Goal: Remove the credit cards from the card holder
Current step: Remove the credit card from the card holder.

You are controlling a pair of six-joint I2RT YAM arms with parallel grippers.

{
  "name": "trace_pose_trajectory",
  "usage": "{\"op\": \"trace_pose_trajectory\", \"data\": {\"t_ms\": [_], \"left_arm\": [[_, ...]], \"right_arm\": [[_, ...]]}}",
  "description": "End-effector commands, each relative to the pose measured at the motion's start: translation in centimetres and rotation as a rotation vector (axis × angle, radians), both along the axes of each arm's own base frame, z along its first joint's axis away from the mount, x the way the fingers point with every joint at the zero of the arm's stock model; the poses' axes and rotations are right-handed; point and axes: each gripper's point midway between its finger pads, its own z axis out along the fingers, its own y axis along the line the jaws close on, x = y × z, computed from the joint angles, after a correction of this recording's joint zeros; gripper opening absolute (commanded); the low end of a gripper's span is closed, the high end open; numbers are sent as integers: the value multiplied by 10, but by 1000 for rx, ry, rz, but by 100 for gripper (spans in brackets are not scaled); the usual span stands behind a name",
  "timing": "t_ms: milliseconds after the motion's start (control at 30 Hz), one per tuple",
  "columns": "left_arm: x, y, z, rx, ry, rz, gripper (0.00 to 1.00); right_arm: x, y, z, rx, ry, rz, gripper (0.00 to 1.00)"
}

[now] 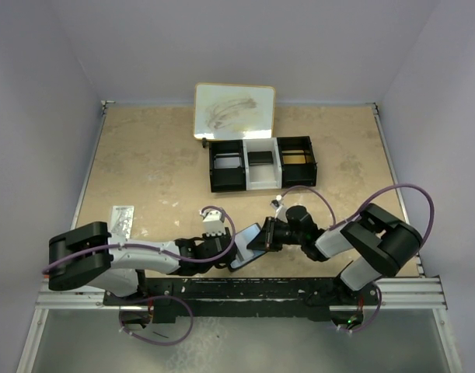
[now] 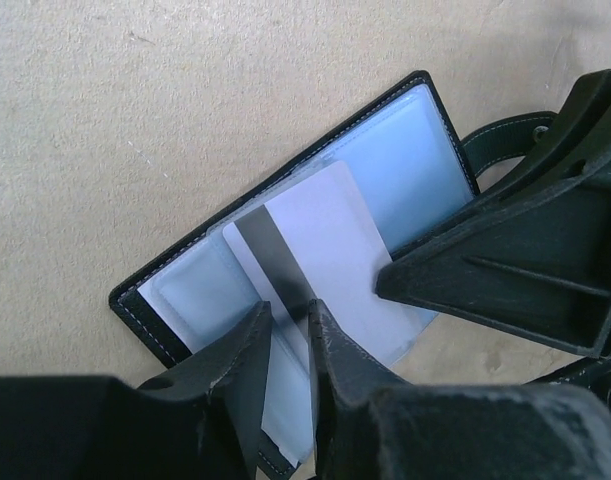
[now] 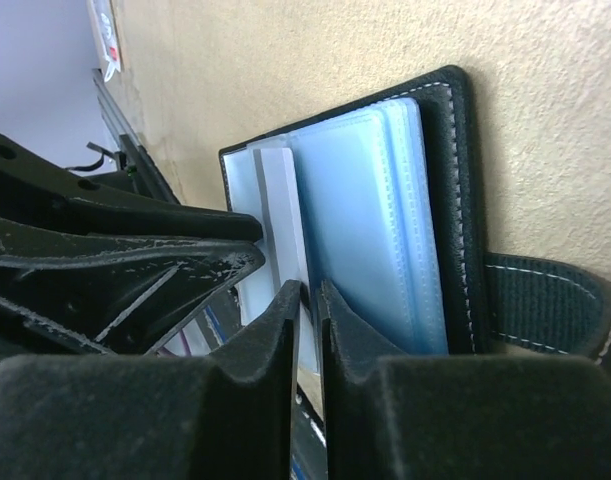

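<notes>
The black card holder (image 1: 249,244) is held open on the table between both arms near the front edge. Its grey-blue pockets (image 2: 410,165) face the left wrist camera, and its snap tab (image 3: 545,300) lies to one side. A white credit card (image 2: 330,225) with a dark stripe sticks halfway out of a pocket; its thin edge (image 3: 280,200) also shows in the right wrist view. My left gripper (image 2: 290,318) stands over the card's stripe with its jaws a narrow gap apart. My right gripper (image 3: 312,293) is shut at the edge of the white card.
A black-and-white three-compartment tray (image 1: 260,180) stands at the back middle, with a white board (image 1: 234,111) leaning behind it. A small silvery packet (image 1: 123,220) lies at the left. The metal rail (image 1: 245,291) runs along the near edge.
</notes>
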Motion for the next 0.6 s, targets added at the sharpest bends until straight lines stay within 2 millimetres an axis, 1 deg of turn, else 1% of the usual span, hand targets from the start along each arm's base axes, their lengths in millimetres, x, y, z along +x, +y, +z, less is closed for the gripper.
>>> {"op": "trace_pose_trajectory", "data": {"t_ms": [0, 67, 133, 267, 300, 367, 433, 567], "left_arm": [[-7, 11, -21, 66, 41, 4, 18], [-7, 16, -24, 93, 43, 5, 16], [-8, 21, -26, 119, 43, 7, 14], [-8, 27, -27, 150, 42, 8, 13], [-8, 28, -28, 156, 41, 9, 13], [-7, 30, -28, 166, 41, 11, 12], [-8, 32, -30, 178, 41, 11, 11], [-6, 40, -31, 203, 35, 41, 10]], "right_arm": [[0, -7, -3, -42, -9, -19, 22], [4, -7, -1, -55, -23, -21, 25], [8, -6, 2, -58, -39, -21, 21], [12, -6, 4, -73, -43, -37, 20], [13, -6, 3, -79, -45, -36, 17], [13, -6, 4, -78, -49, -27, 8], [15, -6, 5, -82, -52, -25, 3], [19, -14, 6, -110, -65, -55, 1]]}}
